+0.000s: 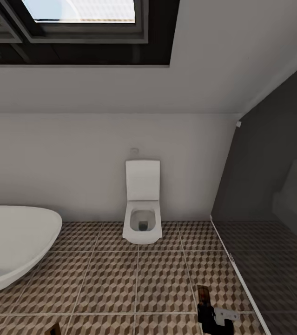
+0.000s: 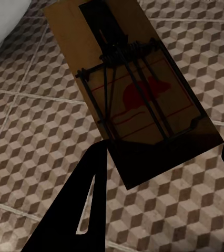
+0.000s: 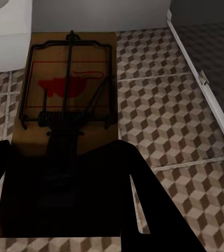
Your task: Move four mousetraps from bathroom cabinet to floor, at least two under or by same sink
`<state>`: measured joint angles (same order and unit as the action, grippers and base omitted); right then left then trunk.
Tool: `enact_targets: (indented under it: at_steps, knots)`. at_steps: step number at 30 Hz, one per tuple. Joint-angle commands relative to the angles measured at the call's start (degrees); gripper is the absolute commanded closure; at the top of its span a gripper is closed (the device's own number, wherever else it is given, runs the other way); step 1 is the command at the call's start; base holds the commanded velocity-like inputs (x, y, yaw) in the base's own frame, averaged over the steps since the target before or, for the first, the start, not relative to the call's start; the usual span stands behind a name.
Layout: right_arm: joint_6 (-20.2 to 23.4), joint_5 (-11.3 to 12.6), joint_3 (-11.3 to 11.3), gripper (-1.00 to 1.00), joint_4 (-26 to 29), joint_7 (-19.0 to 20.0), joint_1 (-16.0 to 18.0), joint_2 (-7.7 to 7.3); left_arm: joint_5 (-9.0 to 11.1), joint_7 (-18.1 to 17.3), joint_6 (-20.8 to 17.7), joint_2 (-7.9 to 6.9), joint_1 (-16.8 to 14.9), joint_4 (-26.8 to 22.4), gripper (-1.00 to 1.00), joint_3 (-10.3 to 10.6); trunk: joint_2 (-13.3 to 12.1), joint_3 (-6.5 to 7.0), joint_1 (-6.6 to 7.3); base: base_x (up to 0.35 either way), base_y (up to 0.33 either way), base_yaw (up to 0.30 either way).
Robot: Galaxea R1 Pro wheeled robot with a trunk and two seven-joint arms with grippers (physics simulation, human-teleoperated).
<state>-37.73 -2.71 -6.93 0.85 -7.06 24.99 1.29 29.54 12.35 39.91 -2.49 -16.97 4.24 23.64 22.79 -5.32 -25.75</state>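
Note:
Each of my grippers carries a mousetrap above the cube-patterned bathroom floor [image 1: 120, 279]. In the left wrist view my left gripper [image 2: 164, 152] is shut on the near end of a brown wooden mousetrap [image 2: 135, 89] with dark wire and a red mouse mark. In the right wrist view my right gripper [image 3: 59, 152] is shut on a second mousetrap [image 3: 64, 84] of the same kind. The head view shows the right gripper [image 1: 208, 312] at the bottom edge, with its mousetrap [image 1: 203, 294] sticking forward. The cabinet and the sink are out of view.
A white square toilet [image 1: 142, 218] stands against the far wall straight ahead. A white oval bathtub [image 1: 13, 242] is at the left. A dark glass partition [image 1: 269, 209] with a pale floor rail [image 1: 234, 265] closes off the right side. A skylight [image 1: 74, 28] is overhead.

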Motion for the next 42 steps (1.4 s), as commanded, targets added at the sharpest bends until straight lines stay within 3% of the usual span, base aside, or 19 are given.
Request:
enact_targets:
  at_steps: [1, 10, 13, 15, 16, 18, 19, 22, 26, 32, 36, 42]
  knots:
    - [-0.2, -0.2, -0.4, 1.00, 0.0, -0.1, 0.1, 0.02, -0.1, 0.5, 0.2, 0.03, -0.1, 0.2, 1.00, 0.5, 0.1, -0.12, -0.03, 0.000, 0.000, 0.000]
    - [-0.1, -0.3, -0.1, 1.00, 0.2, -0.1, 0.1, 0.27, -0.3, 0.8, 0.1, 0.71, -0.1, -0.5, 1.00, 0.3, 0.1, -0.12, -0.03, 0.000, 0.000, 0.000]
    - [3.6, -0.9, 2.8, 1.00, 1.1, -0.3, 0.1, 0.37, -0.3, 1.0, -1.5, 1.29, -0.1, -2.0, 1.00, 0.2, 0.1, -0.12, -0.03, 0.000, 0.000, 0.000]
    - [8.5, -1.3, 4.2, 1.00, 3.5, -0.4, 0.1, 0.39, -0.4, 1.0, -8.1, 1.23, -0.2, -5.9, 1.00, 0.2, 0.1, -0.12, -0.03, 0.000, 0.000, 0.000]
    - [12.3, -1.5, 4.8, 1.00, 7.1, -0.4, 0.0, 0.46, -0.4, 1.0, -16.6, 0.47, -0.2, -11.2, 1.00, 0.2, 0.1, -0.12, -0.03, 0.000, 0.000, 0.000]
    - [17.4, -1.5, 5.1, 1.00, 12.3, -0.4, 0.1, 0.56, -0.4, 1.0, -29.7, -1.47, -0.2, -20.5, 1.00, 0.1, 0.1, -0.12, -0.03, 0.000, 0.000, 0.000]
    - [20.9, -1.6, 5.2, 1.00, 15.8, -0.4, 0.1, 0.62, -0.4, 1.0, -38.5, -2.72, -0.2, -27.6, 1.00, 0.0, 0.1, -0.12, -0.03, 0.000, 0.000, 0.000]
    - [26.0, -1.6, 5.4, 1.00, 22.6, -0.4, 0.1, 1.65, -0.4, 1.1, -48.9, -3.82, -0.4, -38.3, 1.00, -0.1, 0.1, -0.12, -0.03, 0.000, 0.000, 0.000]
    - [33.2, -1.8, 5.5, 1.00, 30.6, -0.7, 0.1, 3.40, -0.5, 2.1, -54.2, -4.13, -0.9, -45.3, 1.00, -0.2, 0.1, -0.12, -0.03, 0.000, 0.000, 0.000]
    - [45.5, -3.4, 5.5, 1.00, 39.7, -1.0, 0.6, 5.39, -0.6, 7.9, -58.5, -4.18, -2.4, -47.0, 1.00, -0.2, 0.1, -0.12, -0.03, 0.000, 0.000, 0.000]
    - [48.0, -3.6, 6.1, 1.00, 43.8, -1.0, 0.6, 6.66, -0.8, 8.8, -60.5, -4.19, -2.5, -49.9, 1.00, -0.1, 0.1, -0.12, -0.03, 0.000, 0.000, 0.000]
    - [48.6, -3.7, 10.9, 1.00, 44.9, -1.0, 0.6, 6.60, -1.1, 9.0, -65.2, -5.01, -2.5, -54.1, 1.00, 0.0, 0.1, -0.12, -0.03, 0.000, 0.000, 0.000]
